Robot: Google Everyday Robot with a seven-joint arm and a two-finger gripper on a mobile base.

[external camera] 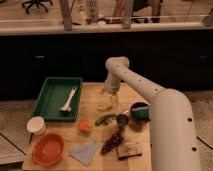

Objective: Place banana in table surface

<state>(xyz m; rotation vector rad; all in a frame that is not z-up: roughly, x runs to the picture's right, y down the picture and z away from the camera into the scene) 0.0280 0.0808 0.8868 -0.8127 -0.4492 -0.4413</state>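
The pale-yellow banana (104, 105) is at the middle of the light wooden table surface (92, 95), just right of the green tray. My gripper (108, 98) hangs from the white arm directly over the banana, but I cannot tell whether it is touching its top. I cannot tell whether the banana rests on the wood or is held just above it. The gripper's body hides part of the fruit.
A green tray (50, 100) with a white utensil (69, 100) is at the left. Near the banana lie an orange fruit (85, 125), a dark-green vegetable (105, 119), a dark cup (122, 120) and a dark bowl (140, 111). Grapes (112, 142), an orange bowl (47, 149), a white cup (36, 125) and a cloth (85, 151) are in front.
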